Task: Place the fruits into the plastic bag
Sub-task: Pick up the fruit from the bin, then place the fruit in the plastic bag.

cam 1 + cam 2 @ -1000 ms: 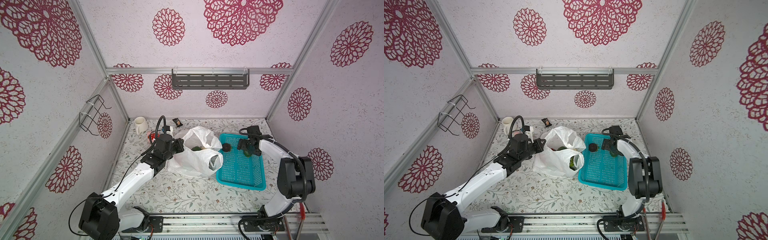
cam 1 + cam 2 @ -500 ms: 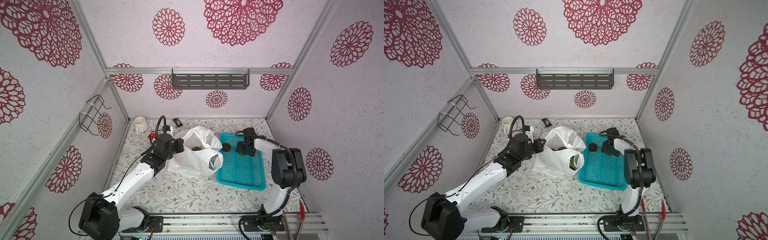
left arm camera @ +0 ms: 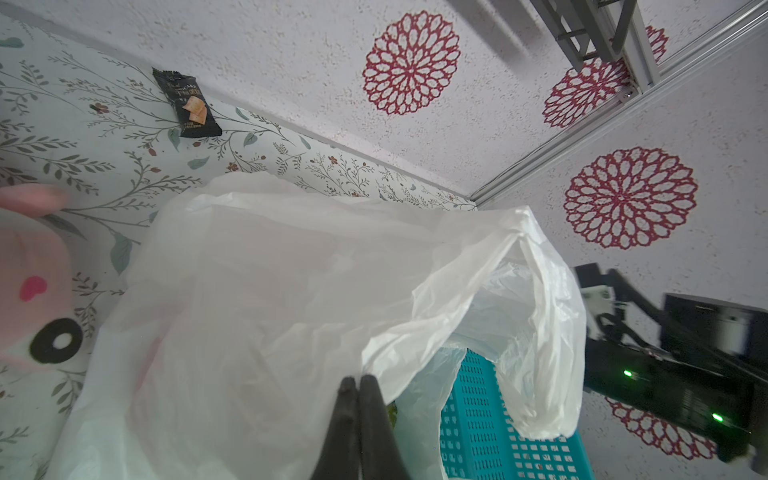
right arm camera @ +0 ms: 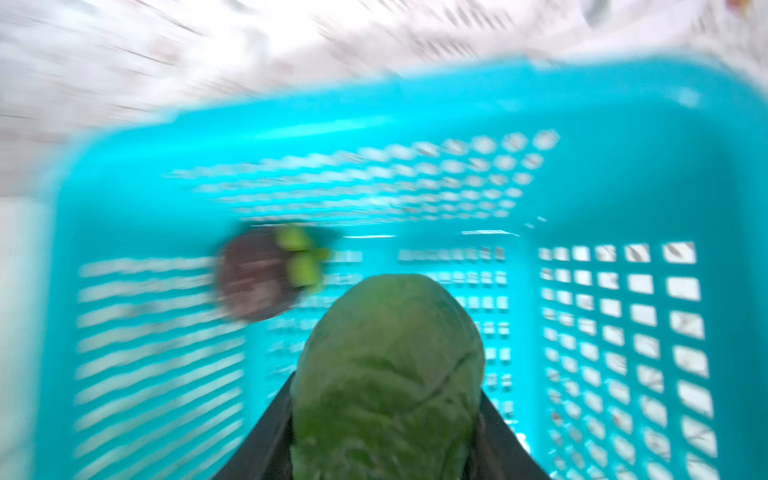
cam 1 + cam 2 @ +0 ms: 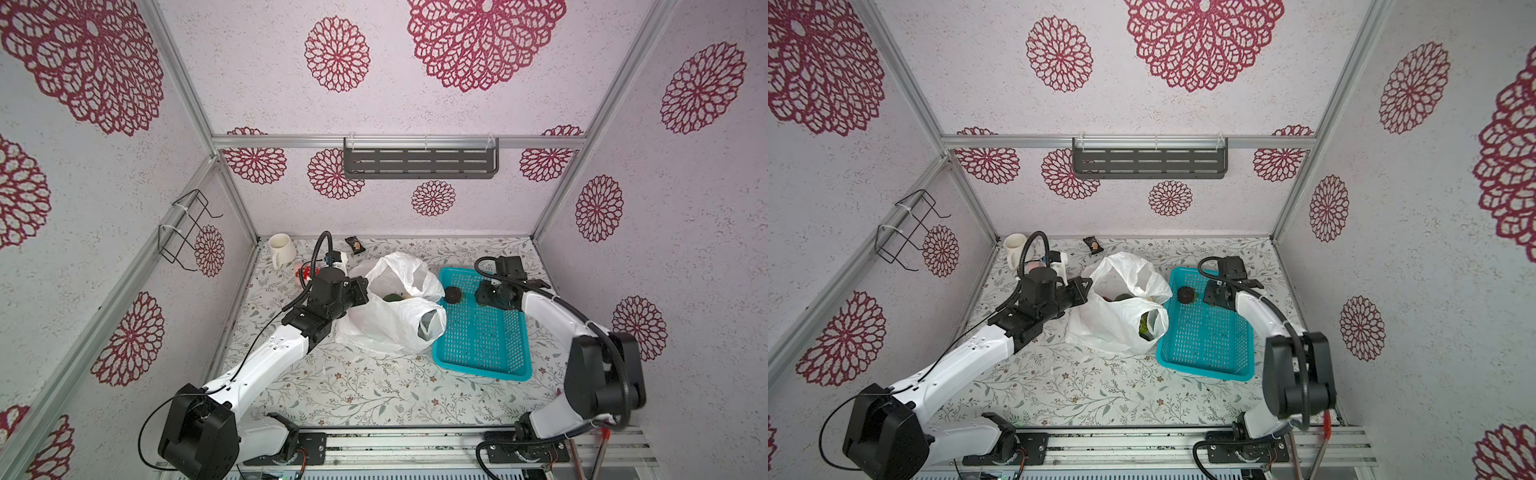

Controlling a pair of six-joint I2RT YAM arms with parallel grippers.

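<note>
The white plastic bag (image 5: 390,328) (image 5: 1113,326) (image 3: 270,311) lies open left of the teal basket. My left gripper (image 5: 362,289) (image 5: 1086,289) (image 3: 357,384) is shut on the bag's rim and holds the mouth up. Inside the bag a round green fruit (image 5: 390,297) (image 5: 1123,297) shows. My right gripper (image 5: 483,296) (image 5: 1210,298) (image 4: 386,415) is in the far end of the basket, shut on a leafy green fruit (image 4: 386,365). A dark round fruit with green leaves (image 5: 453,296) (image 5: 1185,295) (image 4: 257,276) lies in the basket beside it.
The teal perforated basket (image 5: 482,365) (image 5: 1204,365) (image 4: 374,99) touches the bag's right side. A white mug (image 5: 281,248), a pink plush toy (image 3: 29,291) and a dark snack bar (image 5: 354,245) (image 3: 187,104) sit at the back left. A grey shelf (image 5: 419,163) hangs on the rear wall.
My right jaws have closed from wide open onto the leafy green fruit in the basket, and the right arm's elbow has shifted. The left arm and the bag have not moved.
</note>
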